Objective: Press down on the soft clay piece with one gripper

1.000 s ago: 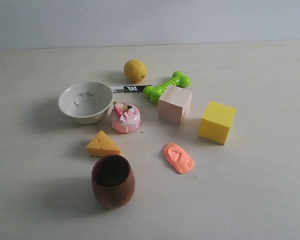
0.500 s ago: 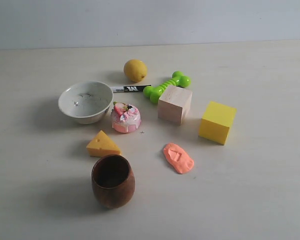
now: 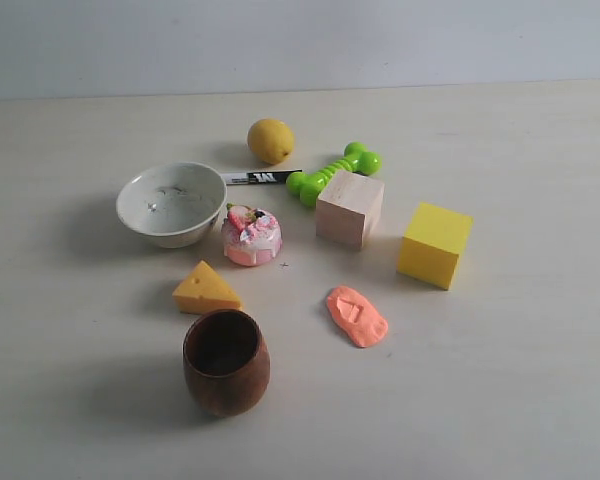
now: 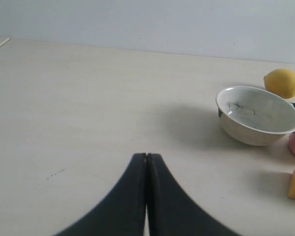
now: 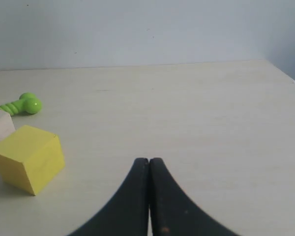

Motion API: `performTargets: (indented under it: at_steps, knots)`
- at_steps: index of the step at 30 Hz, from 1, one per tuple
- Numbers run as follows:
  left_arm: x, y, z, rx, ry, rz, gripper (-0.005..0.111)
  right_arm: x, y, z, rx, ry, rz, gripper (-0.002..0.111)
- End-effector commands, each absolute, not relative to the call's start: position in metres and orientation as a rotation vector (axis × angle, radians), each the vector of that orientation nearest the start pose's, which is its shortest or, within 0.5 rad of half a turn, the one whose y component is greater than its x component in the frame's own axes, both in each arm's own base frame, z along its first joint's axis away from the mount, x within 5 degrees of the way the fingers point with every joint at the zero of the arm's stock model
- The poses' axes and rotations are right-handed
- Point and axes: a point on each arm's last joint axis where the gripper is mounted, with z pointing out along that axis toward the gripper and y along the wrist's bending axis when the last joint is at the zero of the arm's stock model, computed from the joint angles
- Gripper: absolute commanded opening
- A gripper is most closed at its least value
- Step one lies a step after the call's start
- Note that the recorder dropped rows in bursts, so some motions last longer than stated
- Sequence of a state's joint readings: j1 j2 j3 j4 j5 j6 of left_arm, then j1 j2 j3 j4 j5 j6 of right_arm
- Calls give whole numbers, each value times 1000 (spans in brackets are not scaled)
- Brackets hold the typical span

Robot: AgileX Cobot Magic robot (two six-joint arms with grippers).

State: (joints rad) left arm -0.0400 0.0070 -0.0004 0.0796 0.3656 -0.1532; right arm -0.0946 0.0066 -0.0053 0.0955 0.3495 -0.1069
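nothing has moved: one soft clay piece [image 3: 357,316] lies flat on the table [image 3: 500,400] near one wooden cube [image 3: 349,207] and one yellow cube [image 3: 435,243], with left gripper [image 4: 146,156] and right gripper [image 5: 149,160] both pinched closed, held well above the table

Ahead of the left claw [image 4: 146,155] sits the bowl [image 4: 258,115] (lemon [image 4: 283,82] just behind it); ahead-left of the right claw [image 5: 149,160], the cube [image 5: 28,157], bone toy [image 5: 20,105] beyond.

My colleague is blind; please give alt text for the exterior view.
An orange clay piece with a dent lies flat on a table, in front of a wooden cube and a yellow cube. Left of it stand a cheese wedge and a brown cup; behind are a toy cake, a bowl, a lemon, a marker and a green toy.
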Motion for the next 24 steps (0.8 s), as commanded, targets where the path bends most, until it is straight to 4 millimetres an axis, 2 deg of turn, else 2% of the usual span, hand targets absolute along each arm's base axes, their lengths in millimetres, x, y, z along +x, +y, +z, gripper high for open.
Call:
performTargets:
  at_steps: [1,24]
  knots:
    - [53,0,181,-60,1839,-73,0,54,-2,183,30,1820,-65,0]
    - [53,0,181,-60,1839,-73,0,54,-2,183,36,1820,-55,0]
